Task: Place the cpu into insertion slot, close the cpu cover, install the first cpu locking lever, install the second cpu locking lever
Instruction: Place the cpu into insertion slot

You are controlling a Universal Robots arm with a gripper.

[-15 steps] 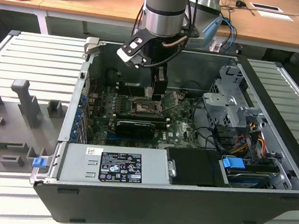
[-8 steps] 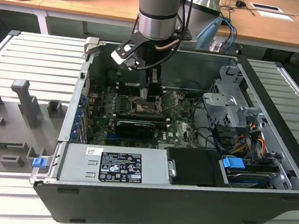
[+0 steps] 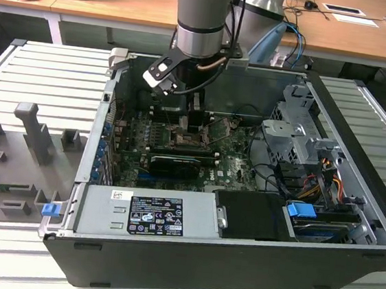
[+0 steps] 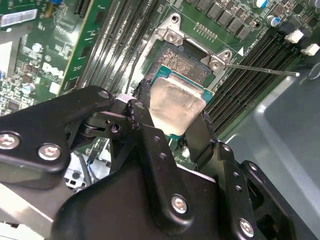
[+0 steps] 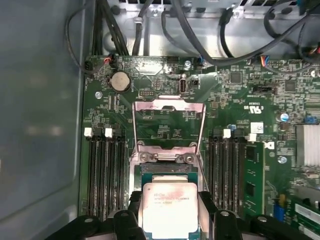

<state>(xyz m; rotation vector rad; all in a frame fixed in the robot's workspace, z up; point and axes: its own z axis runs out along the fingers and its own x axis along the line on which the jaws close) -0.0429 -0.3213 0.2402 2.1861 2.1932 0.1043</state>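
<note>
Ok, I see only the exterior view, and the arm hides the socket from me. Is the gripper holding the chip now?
Observer: Yes. In the second wrist view the gripper is shut on the chip, one finger on each side.
Operator: And is the chip over the socket?
Observer: It overlaps one part of the socket, and the rest of the socket lies bare. I cannot tell if the chip touches it.
Operator: And the cover?
Observer: In the first wrist view the cover stands open, swung back beyond the socket.
</note>
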